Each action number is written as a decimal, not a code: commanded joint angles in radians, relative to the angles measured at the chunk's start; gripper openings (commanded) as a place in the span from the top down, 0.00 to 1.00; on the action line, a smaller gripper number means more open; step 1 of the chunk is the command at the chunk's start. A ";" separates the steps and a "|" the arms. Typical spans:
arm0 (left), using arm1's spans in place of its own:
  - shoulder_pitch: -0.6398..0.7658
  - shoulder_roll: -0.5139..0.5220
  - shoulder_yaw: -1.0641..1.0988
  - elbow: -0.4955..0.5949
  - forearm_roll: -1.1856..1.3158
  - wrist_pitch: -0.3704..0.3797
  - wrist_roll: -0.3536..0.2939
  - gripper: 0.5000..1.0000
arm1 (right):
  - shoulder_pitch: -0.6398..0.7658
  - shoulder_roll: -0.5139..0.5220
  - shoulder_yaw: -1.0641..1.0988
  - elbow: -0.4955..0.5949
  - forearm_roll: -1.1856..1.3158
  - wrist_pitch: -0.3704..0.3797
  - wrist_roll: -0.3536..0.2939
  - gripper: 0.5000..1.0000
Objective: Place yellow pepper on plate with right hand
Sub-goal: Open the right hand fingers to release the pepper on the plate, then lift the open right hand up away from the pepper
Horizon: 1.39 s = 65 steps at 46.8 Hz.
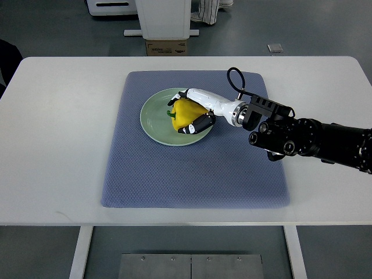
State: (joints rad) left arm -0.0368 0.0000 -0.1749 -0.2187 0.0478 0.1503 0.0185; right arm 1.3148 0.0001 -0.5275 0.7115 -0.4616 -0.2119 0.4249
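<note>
Blue mat (195, 174) under green plate (152, 119) on white table (58, 145); nothing blocks the fingers. Right hand (197, 110) fingers (195, 126) curl around yellow pepper (186, 112); pepper sits between them, over the plate.

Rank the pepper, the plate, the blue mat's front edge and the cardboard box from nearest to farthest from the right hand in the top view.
1. Pepper, held in the right hand.
2. Plate, under the hand.
3. Box, beyond the table.
4. Mat's front edge, toward the robot; close to the box, hard to separate.
</note>
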 commanded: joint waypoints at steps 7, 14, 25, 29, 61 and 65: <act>0.000 0.000 0.000 -0.001 0.000 0.000 0.000 0.00 | -0.008 0.000 0.000 -0.007 0.001 -0.020 0.000 0.30; 0.000 0.000 0.000 0.001 0.001 0.000 0.000 0.00 | -0.011 0.000 0.001 -0.014 0.003 -0.060 0.002 0.02; 0.000 0.000 0.000 0.001 0.000 0.000 0.000 0.00 | -0.008 0.000 0.001 -0.014 0.012 -0.060 0.002 0.00; 0.000 0.000 0.000 -0.001 0.000 0.000 0.000 0.00 | -0.006 0.000 0.003 -0.014 0.012 -0.060 0.003 0.00; 0.000 0.000 0.000 -0.001 0.001 0.000 0.000 0.00 | -0.134 0.000 0.414 -0.015 0.041 -0.057 0.012 0.00; 0.000 0.000 0.000 0.001 0.001 0.000 0.000 0.00 | -0.163 0.000 0.477 -0.015 0.090 -0.046 0.011 0.00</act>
State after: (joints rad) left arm -0.0367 0.0000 -0.1748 -0.2189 0.0478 0.1503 0.0183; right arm 1.1697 0.0001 -0.0964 0.6965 -0.4075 -0.2658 0.4369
